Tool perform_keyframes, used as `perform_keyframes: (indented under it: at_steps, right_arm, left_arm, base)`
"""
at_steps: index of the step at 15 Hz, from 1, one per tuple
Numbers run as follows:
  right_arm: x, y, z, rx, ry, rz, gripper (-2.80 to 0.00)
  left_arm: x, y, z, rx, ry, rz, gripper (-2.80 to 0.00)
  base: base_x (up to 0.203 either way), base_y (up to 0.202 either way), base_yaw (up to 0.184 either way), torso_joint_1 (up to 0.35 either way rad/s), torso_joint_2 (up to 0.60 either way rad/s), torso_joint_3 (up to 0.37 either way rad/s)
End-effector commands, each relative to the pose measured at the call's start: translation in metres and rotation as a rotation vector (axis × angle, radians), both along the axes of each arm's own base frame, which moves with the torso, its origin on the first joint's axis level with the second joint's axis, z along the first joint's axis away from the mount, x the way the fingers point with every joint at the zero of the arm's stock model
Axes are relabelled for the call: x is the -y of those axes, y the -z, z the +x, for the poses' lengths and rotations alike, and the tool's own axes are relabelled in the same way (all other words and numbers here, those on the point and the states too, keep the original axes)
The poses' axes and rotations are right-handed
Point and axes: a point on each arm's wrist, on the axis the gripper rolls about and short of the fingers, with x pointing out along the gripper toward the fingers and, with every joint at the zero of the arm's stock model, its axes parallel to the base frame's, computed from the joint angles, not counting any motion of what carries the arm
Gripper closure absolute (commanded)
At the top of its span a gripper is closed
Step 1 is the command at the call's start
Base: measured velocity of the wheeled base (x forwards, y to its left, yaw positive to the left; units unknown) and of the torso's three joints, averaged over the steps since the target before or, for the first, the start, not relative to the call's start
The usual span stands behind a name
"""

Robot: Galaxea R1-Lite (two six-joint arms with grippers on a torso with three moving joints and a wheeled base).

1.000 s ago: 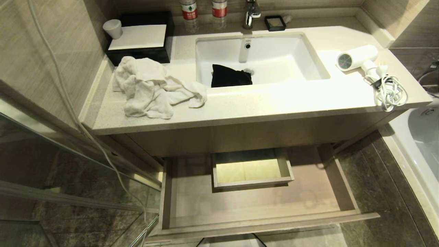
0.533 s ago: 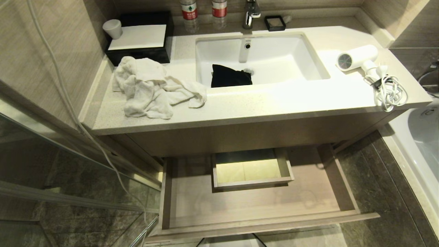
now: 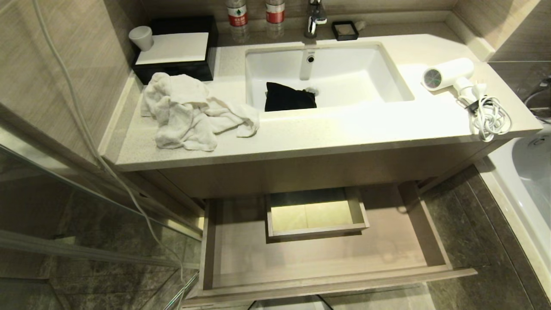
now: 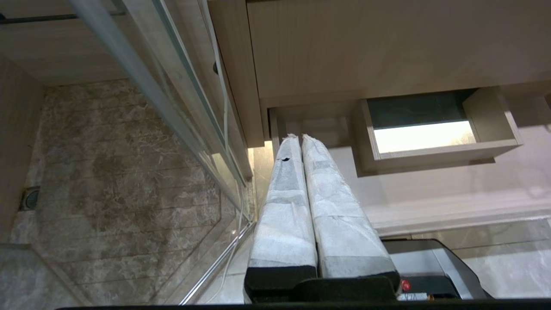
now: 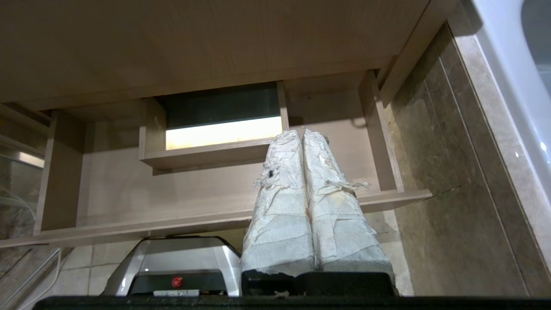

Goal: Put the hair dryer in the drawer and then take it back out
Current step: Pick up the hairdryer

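Observation:
The white hair dryer lies on the countertop at the far right, its dark grille facing the sink and its coiled cord beside it. Below the counter the wide beige drawer stands pulled out with nothing in it, showing a boxed notch at its back; it also shows in the wrist views. Neither arm shows in the head view. My left gripper hangs shut and empty low by the drawer's left end. My right gripper is shut and empty low in front of the drawer's right part.
A crumpled white towel lies left on the counter, a black cloth in the sink. A black box, cup and bottles stand at the back. A glass partition is left, a bathtub right.
The whole head view has shifted down very slightly, so the camera moved. The hair dryer, the drawer and both grippers stay as they were.

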Motion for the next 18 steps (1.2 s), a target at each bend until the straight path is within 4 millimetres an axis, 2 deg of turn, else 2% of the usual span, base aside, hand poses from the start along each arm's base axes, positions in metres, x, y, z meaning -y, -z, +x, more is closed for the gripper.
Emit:
perform_keyframes:
  at_steps: [1, 10, 18]
  right_arm:
    - [0.0000, 0.0008, 0.0002, -0.003, -0.003, -0.005, 0.00]
    - [-0.0001, 0.0004, 0.0001, -0.001, -0.002, -0.003, 0.00]
    - [0.0000, 0.0008, 0.0002, -0.003, -0.001, -0.004, 0.00]
  left_arm:
    - [0.0000, 0.0001, 0.0000, 0.000, 0.000, 0.000, 0.00]
    - [0.0000, 0.0003, 0.0001, -0.001, 0.000, 0.000, 0.00]
    - [0.0000, 0.0004, 0.0001, -0.001, 0.000, 0.000, 0.00]
  base:
    - [0.000, 0.000, 0.000, 0.168, 0.01, 0.177]
    - [0.000, 0.000, 0.000, 0.262, -0.04, 0.214]
    - [0.000, 0.000, 0.000, 0.324, -0.17, 0.151]
